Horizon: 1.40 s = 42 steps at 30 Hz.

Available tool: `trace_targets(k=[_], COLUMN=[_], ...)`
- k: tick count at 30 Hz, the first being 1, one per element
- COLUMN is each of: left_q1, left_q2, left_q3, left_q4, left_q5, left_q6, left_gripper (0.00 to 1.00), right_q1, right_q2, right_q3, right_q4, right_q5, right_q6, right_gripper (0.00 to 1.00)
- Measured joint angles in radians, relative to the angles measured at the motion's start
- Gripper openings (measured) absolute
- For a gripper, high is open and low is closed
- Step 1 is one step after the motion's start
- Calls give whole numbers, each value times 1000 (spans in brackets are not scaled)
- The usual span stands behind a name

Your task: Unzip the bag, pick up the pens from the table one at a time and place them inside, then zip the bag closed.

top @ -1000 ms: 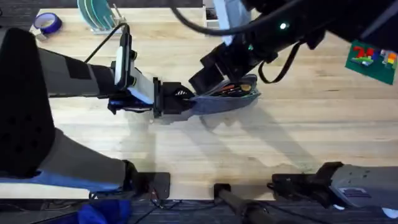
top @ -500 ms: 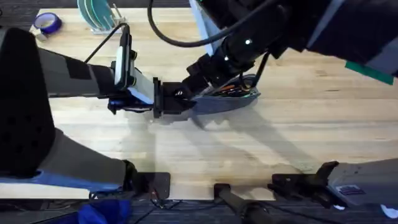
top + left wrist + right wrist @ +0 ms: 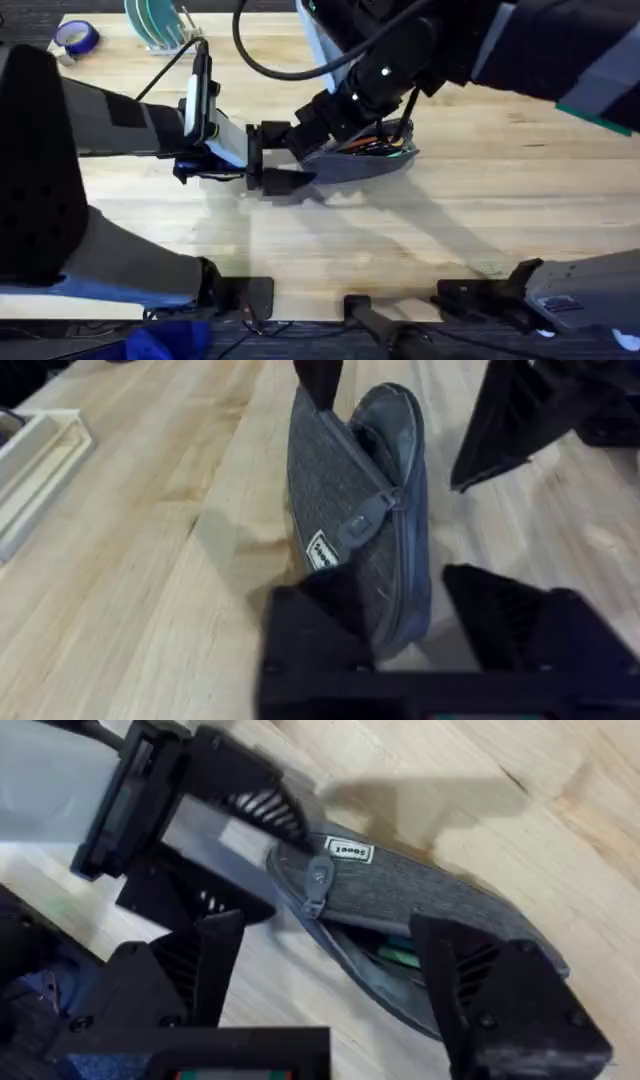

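1. At the far left of the overhead view, near the table's back edge, a roll of blue tape lies flat, and just to its right stands a green-and-white object that I cannot identify.
2. The left arm reaches in from the left side and its left gripper sits at the left end of the bag. In the left wrist view the left gripper has its two black fingers spread to either side of the bag's near end; the jaws stand apart and straddle the fabric, though I cannot tell whether they touch it.
3. The bag lies on its side near the middle of the table, long axis running left to right. Its zipper is partly undone: the pull tab hangs near the left end, beside a small white label.
4. Through the gap, the pens show inside the bag, green and dark in the right wrist view, with orange and green tips at the mouth in the overhead view.
5. The right arm crosses from the upper right, and the right gripper hovers over the bag's left half. In its own view the right gripper is released, jaws wide apart, holding nothing, with the bag between and beyond them.
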Motion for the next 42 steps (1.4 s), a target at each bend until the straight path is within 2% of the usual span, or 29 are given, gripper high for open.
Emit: trace_targets(k=[2, 4, 6, 11, 16, 24, 34, 37, 42], left_q1=[0, 0, 0, 0, 0, 0, 0, 0, 0], left_q2=[0, 0, 0, 0, 0, 0, 0, 0, 0], left_q3=[0, 0, 0, 0, 0, 0, 0, 0, 0], left_q4=[0, 0, 0, 0, 0, 1, 1, 1, 1], left_q5=[0, 0, 0, 0, 0, 0, 0, 0, 0], left_q6=[0, -1, -3, -3, -3, -3, -3, -3, -3], left_gripper=[673, 928, 988, 995, 995, 995, 995, 995, 995], right_q1=[0, 0, 0, 0, 0, 0, -7, -31, -121], right_q2=[0, 0, 0, 0, 0, 0, 0, 0, 0], right_q3=[0, 0, 0, 0, 0, 0, 0, 0, 0], right_q4=[0, 0, 0, 0, -12, -46, -48, -50, -60], right_q5=[0, 0, 0, 0, -4, -143, -216, -258, -370], right_q6=[0, 0, 0, -9, -85, -364, -698, -768, -818], right_gripper=[997, 997, 997, 998, 998, 998, 998, 998, 997])
